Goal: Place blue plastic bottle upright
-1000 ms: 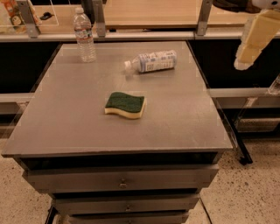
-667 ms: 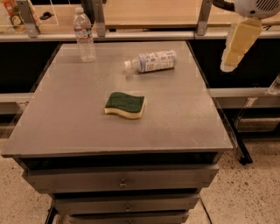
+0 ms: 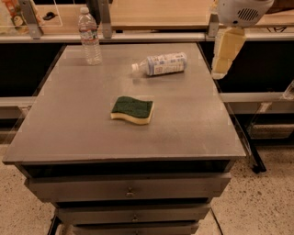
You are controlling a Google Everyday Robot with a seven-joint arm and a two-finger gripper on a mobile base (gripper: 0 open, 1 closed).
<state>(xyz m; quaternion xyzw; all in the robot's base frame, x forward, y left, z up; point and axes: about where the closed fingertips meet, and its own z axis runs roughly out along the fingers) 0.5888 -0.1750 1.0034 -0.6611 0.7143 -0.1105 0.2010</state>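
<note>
Gripper (image 3: 220, 71), opening cannot be told, hovers at the table (image 3: 82, 133) edge, right of the blue plastic bottle (image 3: 161, 64) lying sideways.

The tool (image 3: 220, 71) beside the table (image 3: 183, 128) hangs from an arm (image 3: 239, 11) cropped at top.

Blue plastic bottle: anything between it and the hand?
Nothing visible. The hand hangs above the table's right rear edge, right of the blue plastic bottle, which lies on its side. Only bare tabletop between them. The sponge sits nearer the front, the water bottle stands rear left, both off that line.
</note>
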